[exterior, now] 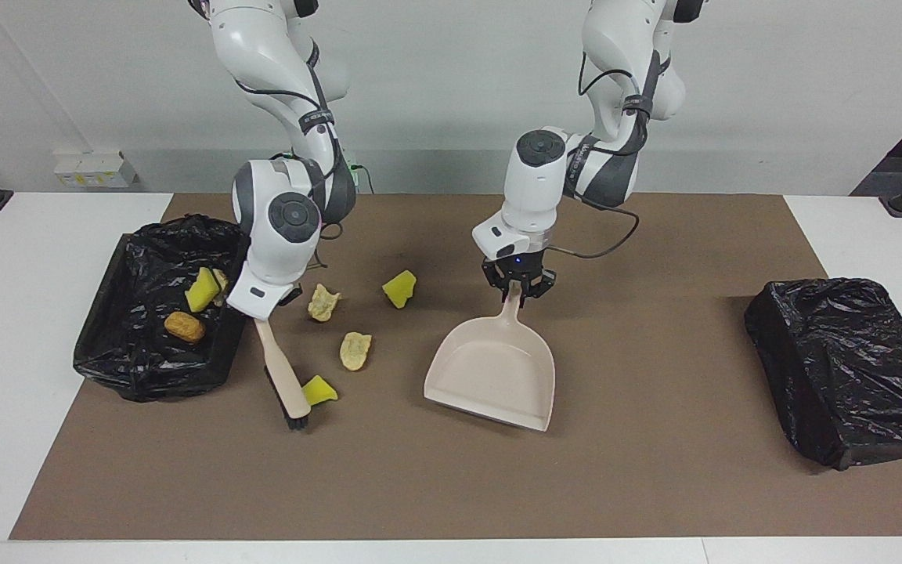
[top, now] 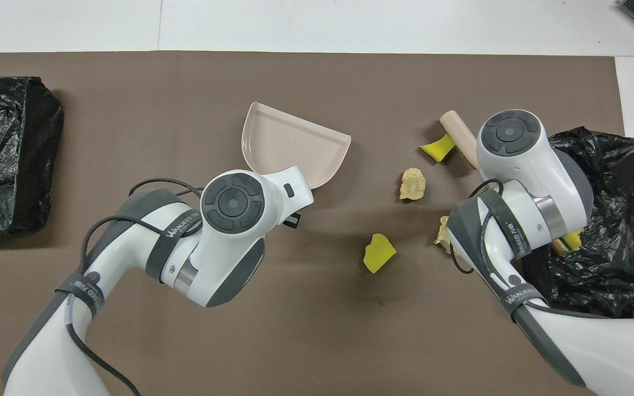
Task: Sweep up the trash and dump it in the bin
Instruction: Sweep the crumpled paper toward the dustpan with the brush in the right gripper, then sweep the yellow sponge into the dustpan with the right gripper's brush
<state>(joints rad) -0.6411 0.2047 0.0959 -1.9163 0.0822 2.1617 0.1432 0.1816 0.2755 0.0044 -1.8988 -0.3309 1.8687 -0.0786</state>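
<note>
My right gripper (exterior: 265,312) is shut on the handle of the beige brush (exterior: 285,376), just beside the black-lined bin (exterior: 118,356). The bristles touch a yellow sponge chunk (exterior: 319,389) of the trash. Two beige foam bits (exterior: 324,302) (exterior: 355,350) and another yellow chunk (exterior: 399,288) lie between the brush and the dustpan (exterior: 494,372). My left gripper (exterior: 516,288) is shut on the dustpan's handle, and the pan's mouth faces away from the robots. In the bin lie a yellow-green sponge (exterior: 202,290) and an orange-brown piece (exterior: 185,327).
A second box wrapped in black plastic (exterior: 842,368) stands at the left arm's end of the brown mat (exterior: 654,486). White table shows around the mat. In the overhead view both wrists cover their grippers.
</note>
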